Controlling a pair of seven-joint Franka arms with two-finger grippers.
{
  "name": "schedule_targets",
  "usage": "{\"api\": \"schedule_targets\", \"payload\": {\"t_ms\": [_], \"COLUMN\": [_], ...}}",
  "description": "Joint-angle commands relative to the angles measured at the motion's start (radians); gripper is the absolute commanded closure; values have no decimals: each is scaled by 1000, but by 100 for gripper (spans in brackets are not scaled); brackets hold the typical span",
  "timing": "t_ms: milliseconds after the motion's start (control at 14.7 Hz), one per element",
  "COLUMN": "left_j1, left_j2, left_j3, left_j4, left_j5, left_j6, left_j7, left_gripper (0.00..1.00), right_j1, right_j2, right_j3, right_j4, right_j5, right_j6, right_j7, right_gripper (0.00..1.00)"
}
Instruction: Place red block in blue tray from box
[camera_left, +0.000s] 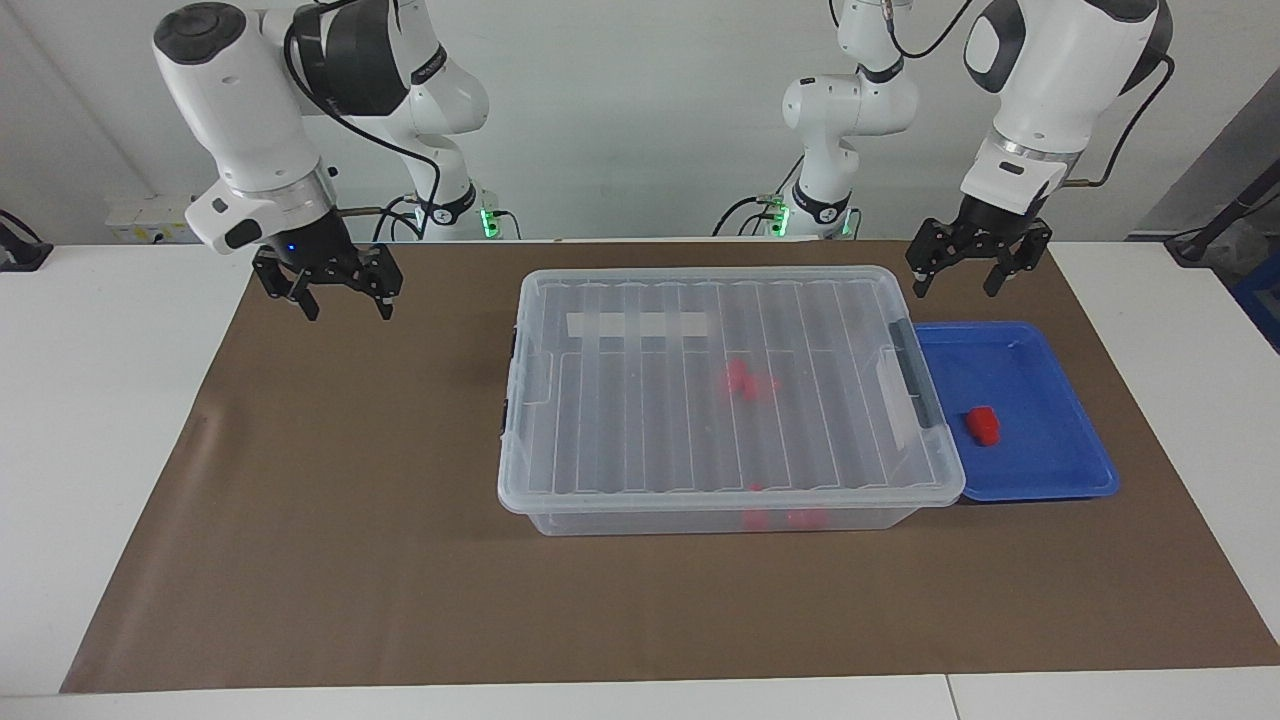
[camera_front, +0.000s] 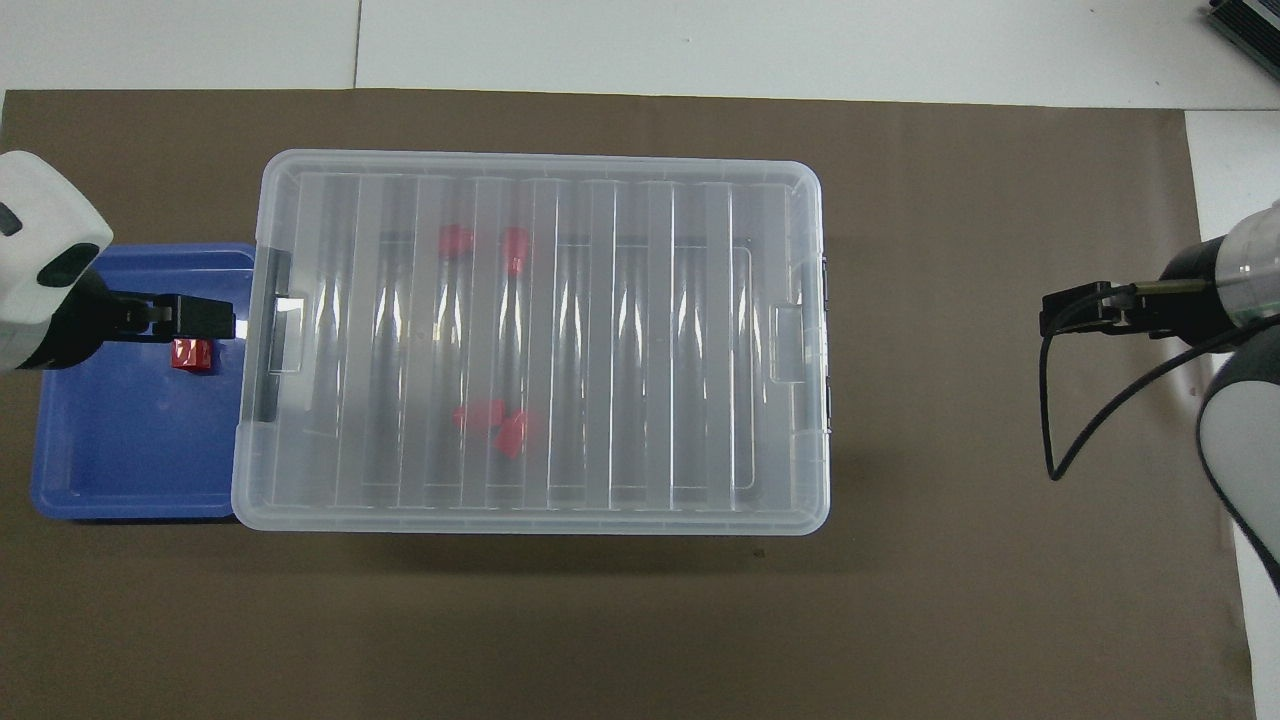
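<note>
Facing view: your left claw (camera_left: 968, 270) hangs spread and empty above the brown mat (camera_left: 330, 500), by the tray's (camera_left: 1040, 487) robot-side edge. The red block (camera_left: 982, 425) lies in that tray, lower in this view than the claw and apart from it. Your right claw (camera_left: 345, 295) hangs spread and empty over the mat, well clear of the lidded box (camera_left: 560, 400).

Overhead view: the left claw (camera_front: 205, 318) covers the tray (camera_front: 120, 470), the block (camera_front: 191, 354) just beside its tip. The right claw (camera_front: 1062, 310) is over bare mat (camera_front: 930, 420), away from the box (camera_front: 780, 250). Other red blocks (camera_front: 495, 425) sit inside the box.
</note>
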Motion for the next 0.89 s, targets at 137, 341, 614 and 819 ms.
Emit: {"api": "schedule_targets", "payload": {"t_ms": [137, 341, 614, 819], "left_j1": [30, 30, 29, 29], "left_j2": [-26, -26, -26, -26], "left_j3": [-26, -26, -25, -26], "left_j4": [-24, -24, -24, -24], "left_j5": [-13, -13, -13, -13], "left_j6": [-9, -10, -9, -10], "left_j7": [22, 22, 23, 20], "left_gripper": [0, 0, 0, 0], "right_j1": [-20, -19, -16, -22], "right_j2": [33, 44, 17, 9], "right_j3": [11, 11, 15, 11], "right_j4": [152, 192, 161, 151], "right_j5": [-14, -28, -28, -20], "right_j6": [-150, -207, -239, -261], "right_j7": [2, 3, 8, -3], "right_gripper": [0, 0, 0, 0]}}
